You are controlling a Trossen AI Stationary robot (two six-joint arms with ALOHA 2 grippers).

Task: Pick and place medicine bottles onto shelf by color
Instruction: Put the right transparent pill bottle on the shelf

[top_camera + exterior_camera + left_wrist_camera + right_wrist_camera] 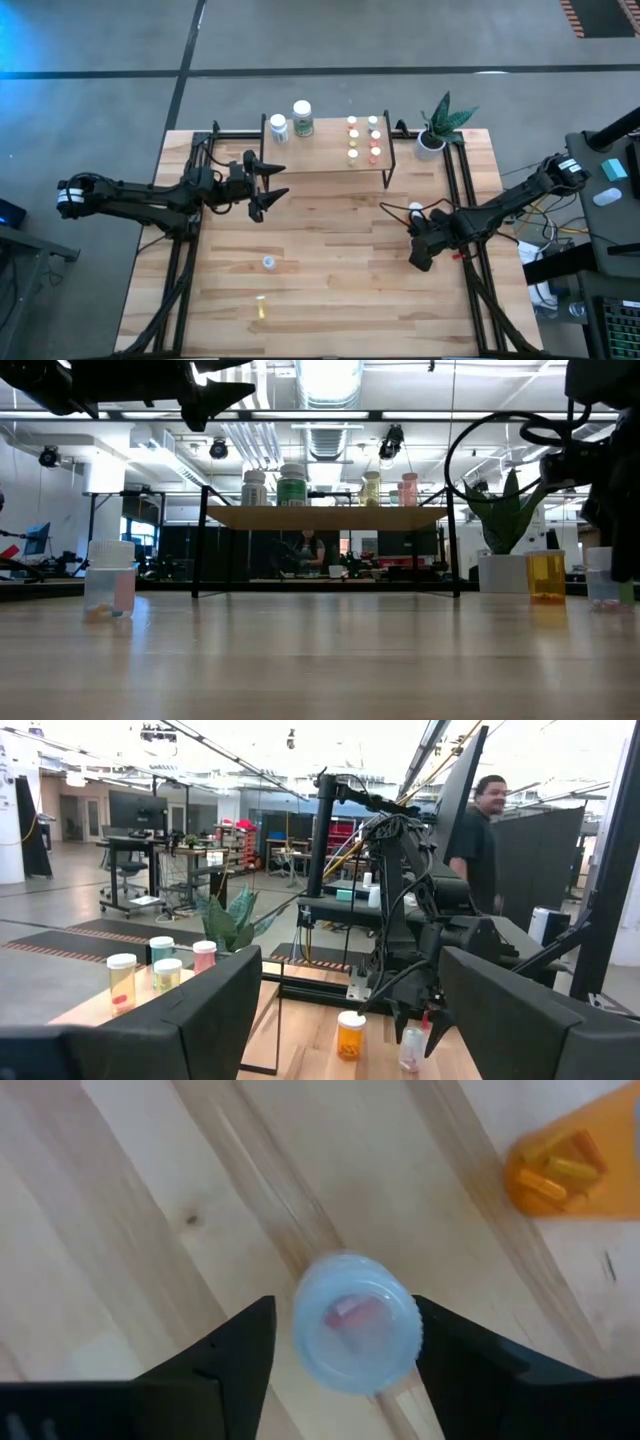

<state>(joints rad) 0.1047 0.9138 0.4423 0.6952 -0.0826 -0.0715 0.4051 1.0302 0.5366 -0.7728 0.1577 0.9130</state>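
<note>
My right gripper points down, open, over a small clear white-capped bottle that stands on the table. Its fingers stand on either side of the cap, and I see no touch. An orange bottle stands just beyond it and also shows in the right wrist view. My left gripper is open and empty, held level above the table just in front of the shelf's left end. The shelf at the table's far edge carries a larger white bottle, a larger green one and several small bottles.
A clear bottle stands at the table's middle left. A yellow one lies near the front edge. A potted plant stands right of the shelf. A person is in the room beyond the table.
</note>
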